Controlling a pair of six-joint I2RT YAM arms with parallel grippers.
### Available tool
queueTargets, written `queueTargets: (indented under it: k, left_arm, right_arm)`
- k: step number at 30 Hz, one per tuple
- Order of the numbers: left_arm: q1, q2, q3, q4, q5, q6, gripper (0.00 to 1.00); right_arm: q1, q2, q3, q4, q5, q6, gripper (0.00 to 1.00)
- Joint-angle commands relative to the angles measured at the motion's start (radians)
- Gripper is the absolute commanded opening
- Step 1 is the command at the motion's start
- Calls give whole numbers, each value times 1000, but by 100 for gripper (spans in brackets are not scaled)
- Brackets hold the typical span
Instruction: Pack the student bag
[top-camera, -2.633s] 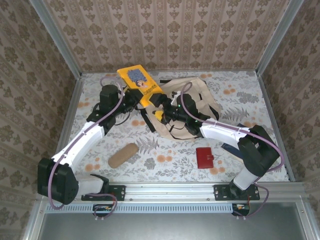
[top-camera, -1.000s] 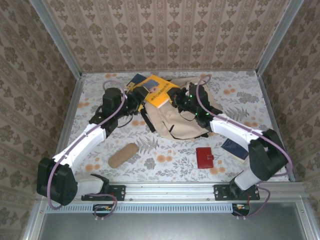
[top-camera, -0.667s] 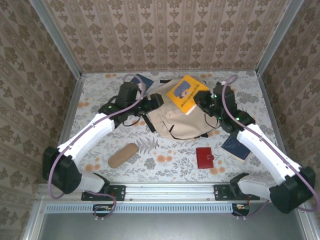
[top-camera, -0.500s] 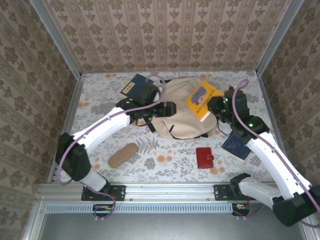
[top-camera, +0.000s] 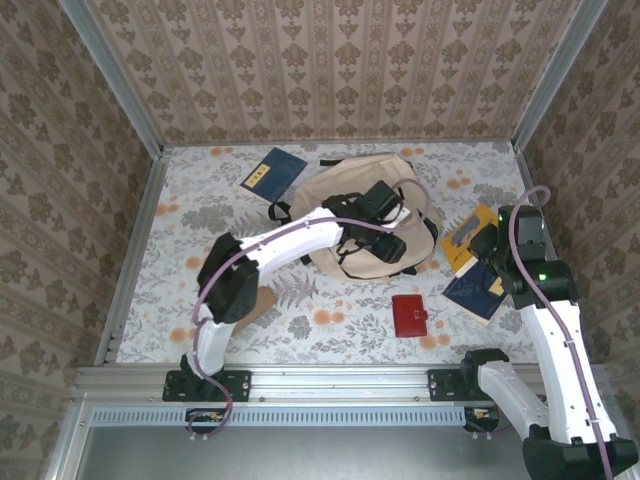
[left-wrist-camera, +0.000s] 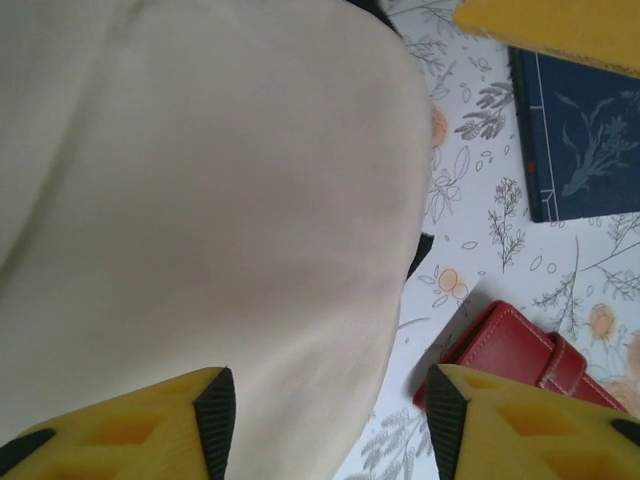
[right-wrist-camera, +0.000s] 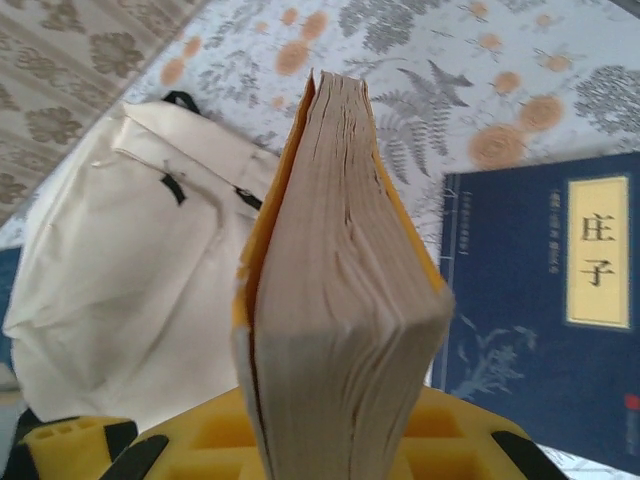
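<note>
L gripper (left-wrist-camera: 325, 410) jaws apart over student bag (left-wrist-camera: 200, 200), prob. to pin fabric. R gripper (right-wrist-camera: 330, 440) clamps yellow book (right-wrist-camera: 340, 280) right of bag, awaiting loading.

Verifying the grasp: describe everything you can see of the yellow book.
The yellow book is a thick paperback: yellow cover, tan page block, closed. The right tool clamps it by one end, page edges facing the wrist camera. It hangs right of the student bag, apart from it, beside a blue book.
</note>
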Motion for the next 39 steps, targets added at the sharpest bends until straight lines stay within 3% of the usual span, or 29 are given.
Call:
queueTargets:
  k: [1, 9, 16, 23, 27, 34, 39]
  left_arm:
    - [-27, 79, 121, -128, -25, 110, 53]
    - [-71, 183, 222, -189, -66, 167, 54]
    - [-67, 234, 255, -195, -98, 150, 46]
    - [-64, 254, 270, -193, -87, 148, 45]
    - [-62, 254, 274, -195, -89, 148, 32]
    - [-49, 183, 288, -187, -89, 136, 1]
    - [-38, 76, 253, -147, -128, 130, 0]
  right_arm:
    - [-31, -38, -6, -1, -28, -28, 10]
    - [-62, -56, -10, -14, -54, -34, 10]
    - [-68, -74, -25, -5, -62, -15, 11]
    - [-69, -83, -30, -3, -67, -11, 12]
    - [-69, -85, -28, -7, -66, -11, 12]
    - [-72, -92, -13, -19, -70, -16, 12]
    - [-74, -109, 18, -43, -63, -28, 12]
